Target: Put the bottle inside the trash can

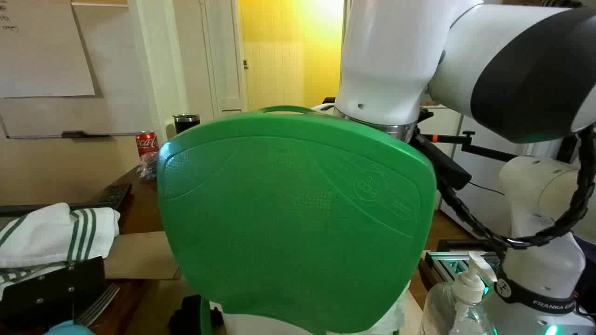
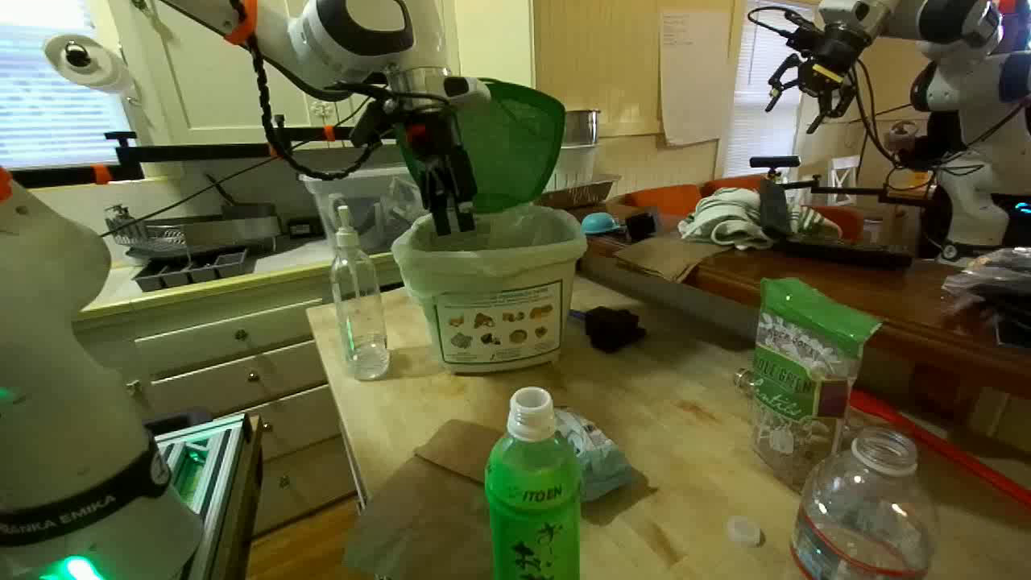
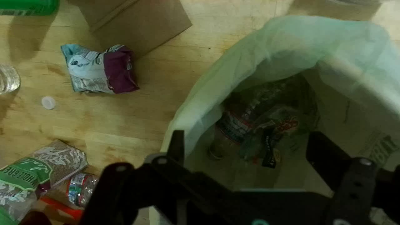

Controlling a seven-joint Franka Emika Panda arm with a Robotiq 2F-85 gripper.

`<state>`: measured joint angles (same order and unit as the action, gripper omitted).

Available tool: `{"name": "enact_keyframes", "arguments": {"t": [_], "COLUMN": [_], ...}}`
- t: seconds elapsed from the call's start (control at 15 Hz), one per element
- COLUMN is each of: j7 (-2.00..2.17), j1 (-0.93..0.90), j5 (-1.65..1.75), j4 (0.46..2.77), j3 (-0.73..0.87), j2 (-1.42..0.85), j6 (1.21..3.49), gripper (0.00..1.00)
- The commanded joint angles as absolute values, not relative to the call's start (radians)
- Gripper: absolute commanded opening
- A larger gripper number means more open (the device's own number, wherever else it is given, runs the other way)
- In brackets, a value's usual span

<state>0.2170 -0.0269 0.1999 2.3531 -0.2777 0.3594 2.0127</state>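
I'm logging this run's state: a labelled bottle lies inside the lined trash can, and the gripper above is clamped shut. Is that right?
Not quite. The gripper above is open, not clamped shut: the wrist view shows its fingers spread apart. A labelled bottle does lie inside the lined trash can.

1 lentil bag (image 2: pixel 805 383) and 1 packet (image 3: pixel 98 70) rest on the wooden table (image 3: pixel 156 100).

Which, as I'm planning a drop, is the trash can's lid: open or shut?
Open: the green lid stands raised above the trash can, and the wrist view shows a bottle inside.
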Motion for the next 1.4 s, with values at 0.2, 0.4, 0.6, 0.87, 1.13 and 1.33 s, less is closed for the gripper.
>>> {"name": "enact_keyframes", "arguments": {"t": [0.2,0.4,0.6,0.87,1.13,1.33], "j7": [0.226,0.226,0.256,0.317,0.379,0.442], "j1": [-0.058,-0.058,-0.048,-0.030,-0.003,0.032], "j5": [0.211,0.211,0.228,0.248,0.284,0.313], "j4": [2.351,2.351,2.358,2.378,2.395,2.419], "j3": [-0.250,-0.250,-0.242,-0.212,-0.197,-0.189], "j2": [0.356,0.356,0.373,0.429,0.478,0.511], "j6": [2.008,2.008,2.015,2.038,2.040,2.032], "gripper": [1.00,1.00,1.00,1.00,1.00,1.00]}}
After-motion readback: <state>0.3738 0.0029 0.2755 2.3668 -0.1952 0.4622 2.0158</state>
